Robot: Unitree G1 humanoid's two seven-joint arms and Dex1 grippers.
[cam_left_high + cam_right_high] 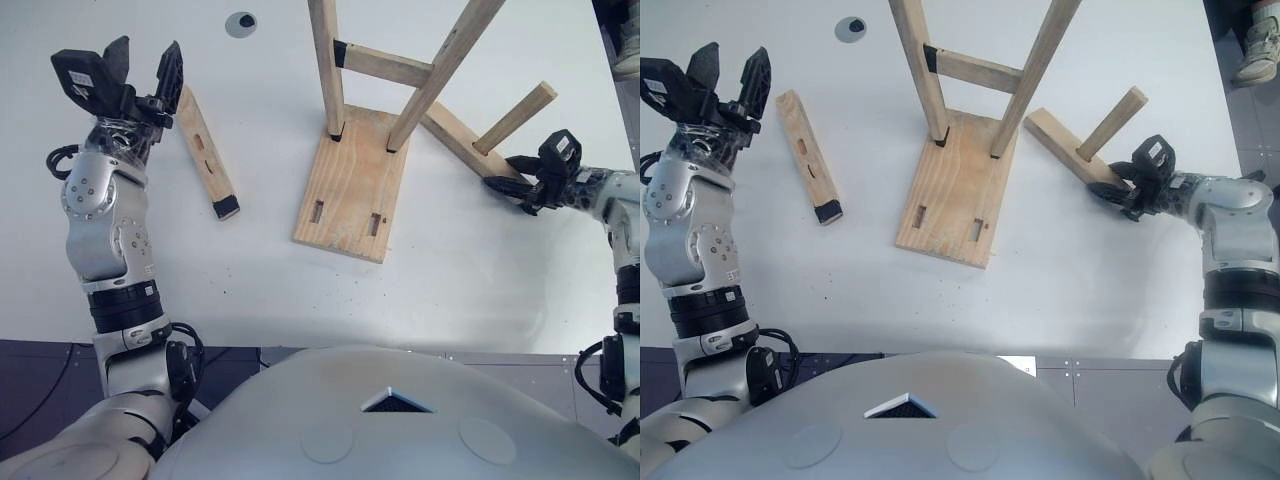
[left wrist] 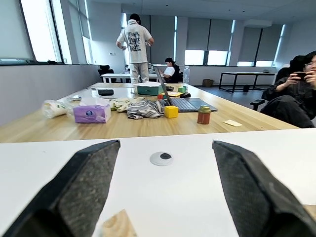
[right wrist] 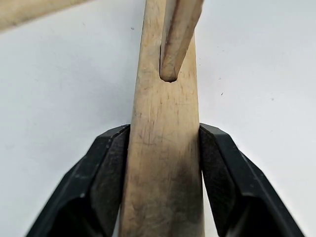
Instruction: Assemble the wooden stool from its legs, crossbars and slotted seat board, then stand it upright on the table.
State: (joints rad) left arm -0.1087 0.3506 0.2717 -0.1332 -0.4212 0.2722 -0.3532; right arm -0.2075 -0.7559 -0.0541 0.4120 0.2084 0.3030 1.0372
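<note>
White table [image 1: 450, 260] carries a crossbar-fitted leg [image 3: 163, 163], clamped between right fingers [image 3: 103, 168]; left fingers [image 2: 74, 187] gape apart.

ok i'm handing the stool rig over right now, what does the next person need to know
Left pincer: open, at the far end of the loose leg lying on the table.
Right pincer: shut on the third leg, which lies right of the seat board with a crossbar stuck in it.
Done: two legs, linked by a joining bar, stand in the far slots.
Left: fill the near slots, turn it upright.
</note>
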